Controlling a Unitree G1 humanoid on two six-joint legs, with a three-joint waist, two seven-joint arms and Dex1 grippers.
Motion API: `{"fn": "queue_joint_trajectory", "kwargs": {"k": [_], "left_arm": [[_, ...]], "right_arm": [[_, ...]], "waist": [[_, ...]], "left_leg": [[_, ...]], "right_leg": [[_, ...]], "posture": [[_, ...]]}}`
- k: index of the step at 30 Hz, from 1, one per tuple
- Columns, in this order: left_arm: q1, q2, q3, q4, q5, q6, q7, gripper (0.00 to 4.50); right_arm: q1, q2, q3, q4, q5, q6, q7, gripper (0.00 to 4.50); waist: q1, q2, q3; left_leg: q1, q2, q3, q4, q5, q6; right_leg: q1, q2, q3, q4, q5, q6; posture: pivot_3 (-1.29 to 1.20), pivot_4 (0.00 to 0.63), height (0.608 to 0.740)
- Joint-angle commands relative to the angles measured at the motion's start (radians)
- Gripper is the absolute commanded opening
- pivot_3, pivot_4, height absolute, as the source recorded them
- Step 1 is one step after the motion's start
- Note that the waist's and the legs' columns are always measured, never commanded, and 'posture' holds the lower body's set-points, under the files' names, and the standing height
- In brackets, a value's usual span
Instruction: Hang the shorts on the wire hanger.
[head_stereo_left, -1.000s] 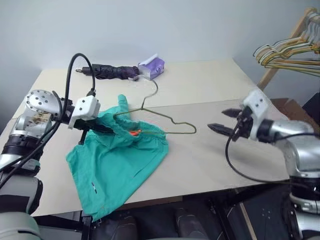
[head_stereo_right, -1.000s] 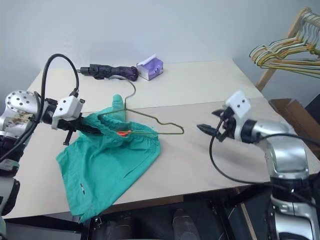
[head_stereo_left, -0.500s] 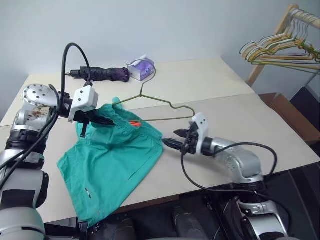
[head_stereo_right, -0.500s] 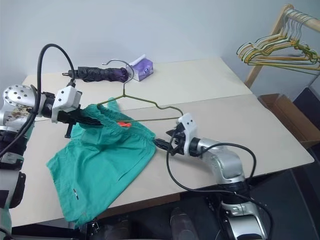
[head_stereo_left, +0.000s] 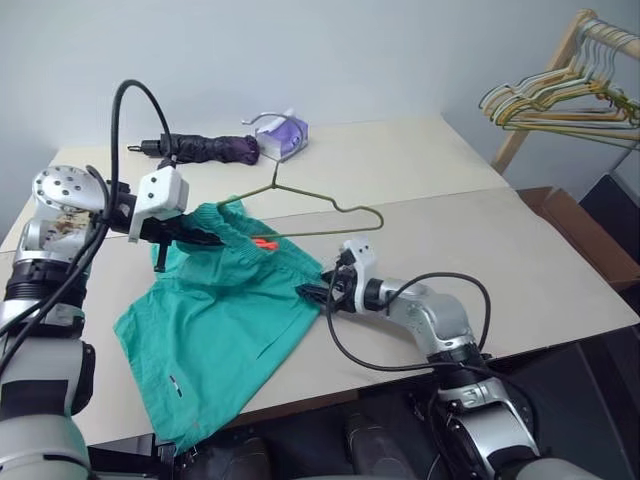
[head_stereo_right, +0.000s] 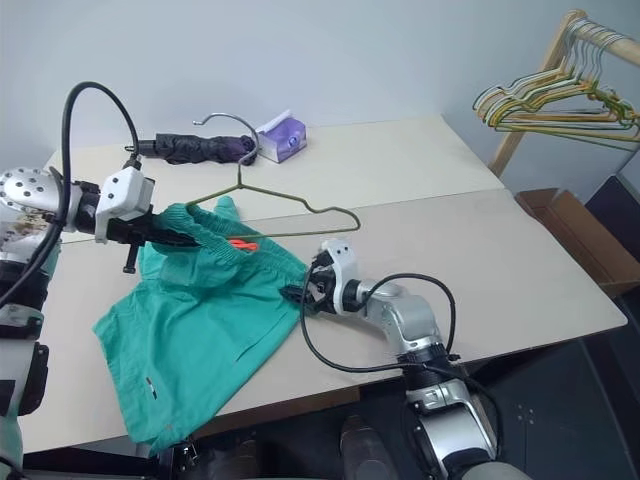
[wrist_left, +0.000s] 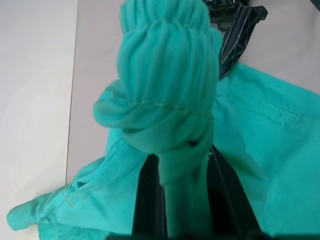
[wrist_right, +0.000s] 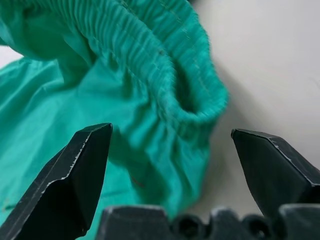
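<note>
- The shorts lie spread on the bench toward your left side, with one end of the gathered waistband lifted off the surface and the legs trailing toward the near edge.
- The wire hanger sits just behind the raised waistband, its hook pointing toward the far side of the bench; whether its wire already runs inside the fabric, you cannot tell.
- Your left gripper has its jaws pressed together on a bunched fold of the waistband, holding it up; keep that hold steady so the band stays taut.
- Your right gripper is at the free end of the waistband with its jaws spread wide, the elastic edge between them and not yet pinched.
- Judged from here, the step is to take that second end: push in until the gathered hem sits deep between the fingers, then close, so both ends can be drawn over the hanger.
- Catch only the band, not the leg fabric below it.
- Farther back on the pale bench lie a folded dark umbrella and a small purple tissue pack, well apart from the work.
- To your right, beyond the bench, a wooden rack carries bunched hangers; a plain grey wall stands behind.
</note>
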Motion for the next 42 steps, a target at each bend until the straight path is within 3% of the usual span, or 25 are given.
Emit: {"fn": "queue_joint_trajectory", "kwargs": {"k": [1,10,11,18,25,32,42], "left_arm": [[-0.006,0.012,0.039,-0.024,-0.001,0.009,-0.004,0.00],[-0.049,-0.002,0.042,0.074,0.073,-0.015,0.049,0.00],[-0.058,-0.003,0.042,0.095,0.083,-0.021,0.051,0.00],[-0.079,0.030,-0.001,0.148,0.055,-0.061,-0.004,0.00],[-0.117,0.073,-0.125,0.179,-0.039,-0.096,-0.004,0.00],[-0.114,0.130,-0.203,0.177,-0.119,-0.115,-0.004,0.00],[-0.106,0.196,-0.219,0.284,-0.009,-0.204,-0.004,0.00]], "right_arm": [[-0.027,0.017,-0.028,-0.016,0.017,-0.033,-0.002,3.29],[0.039,-0.023,-0.019,-0.141,0.026,-0.016,0.014,0.21],[0.050,-0.025,-0.025,-0.167,0.032,-0.009,0.008,0.02],[0.083,-0.075,-0.097,-0.239,0.059,0.041,-0.039,0.02],[0.047,-0.243,-0.193,-0.121,0.091,0.026,0.039,0.02],[0.023,-0.399,-0.182,-0.036,0.087,-0.001,0.164,0.02],[-0.005,-0.511,-0.155,0.049,0.074,-0.068,0.280,0.02]], "waist": [[0.002,0.000,0.000],[0.014,0.000,0.000],[0.014,0.000,0.000],[0.012,0.000,0.000],[0.014,0.000,0.000],[0.008,0.000,0.000],[0.014,0.000,0.000]], "left_leg": [[0.000,0.000,0.000,0.000,0.000,0.000],[0.000,0.000,0.000,0.000,0.000,0.000],[0.000,0.000,0.000,0.000,0.000,0.000],[-0.001,0.000,0.000,0.000,0.000,0.000],[-0.001,0.000,0.000,0.000,0.000,0.000],[-0.001,0.000,0.001,0.000,0.000,0.000],[-0.001,0.000,0.001,0.000,0.000,0.000]], "right_leg": [[0.000,0.000,0.000,0.000,0.000,0.000],[0.000,0.000,0.000,0.000,-0.002,0.003],[0.000,0.000,0.000,0.000,-0.003,0.004],[0.000,0.000,0.000,0.000,-0.003,0.005],[0.000,-0.001,0.000,-0.001,-0.004,0.006],[-0.001,0.000,0.000,-0.001,-0.004,0.006],[0.000,0.000,0.000,-0.001,-0.004,0.007]], "posture": [[-0.05,0.047,0.740],[-0.07,0.054,0.740],[-0.07,0.054,0.740],[-0.10,0.058,0.740],[-0.11,0.049,0.740],[-0.10,0.046,0.740],[-0.07,0.044,0.740]]}}
